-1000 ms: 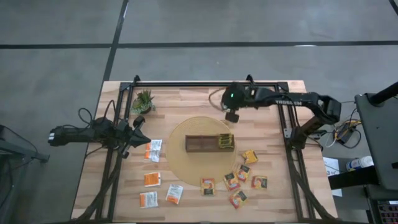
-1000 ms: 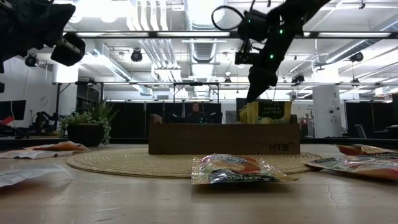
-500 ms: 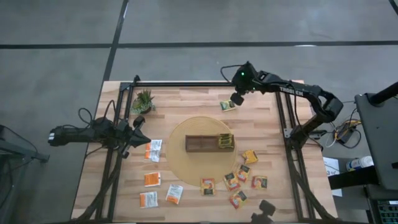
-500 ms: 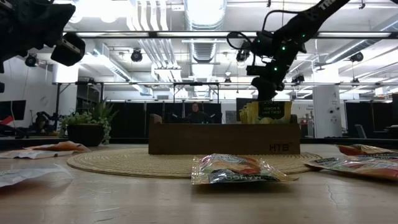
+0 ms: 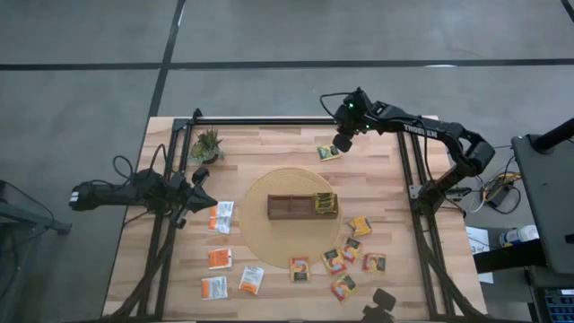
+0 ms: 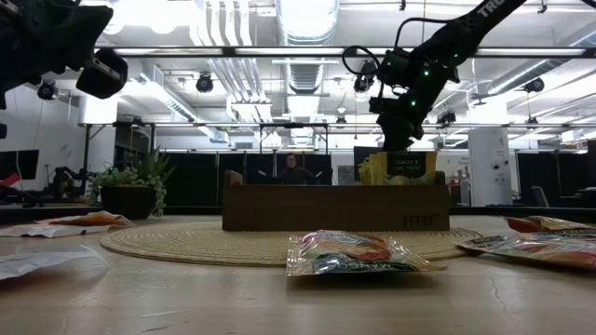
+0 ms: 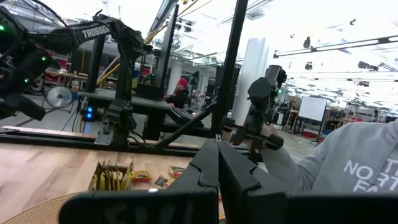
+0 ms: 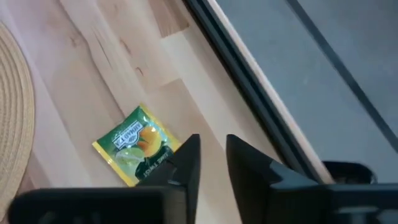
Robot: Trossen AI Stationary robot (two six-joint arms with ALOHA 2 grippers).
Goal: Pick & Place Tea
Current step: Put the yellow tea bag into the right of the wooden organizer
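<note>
A yellow-green sachet (image 5: 328,152) lies flat on the bare wood at the far side of the table (image 5: 269,144), just beyond the round woven mat (image 5: 256,211) and near the far black frame rail (image 5: 269,121). The right gripper (image 5: 342,144) hangs well above the table, past the sachet's far right side. In the right wrist view the sachet (image 8: 138,153) rests on the wood with 1 corner running in under a finger (image 8: 186,163); a narrow gap shows between the 2 fingers, and nothing is held in it.

More yellow-green sachets (image 5: 326,205) stand upright in the right end of the wooden tray (image 5: 291,207), which sits on the mat. Orange-brown sachets (image 5: 351,256) are scattered on the near right of the table, white-and-orange ones (image 5: 221,216) on the near left.

The left gripper (image 5: 199,187) waits over the table's left edge, its fingers (image 7: 217,171) pressed together on nothing. A potted plant (image 5: 207,144) stands at the far left corner.
</note>
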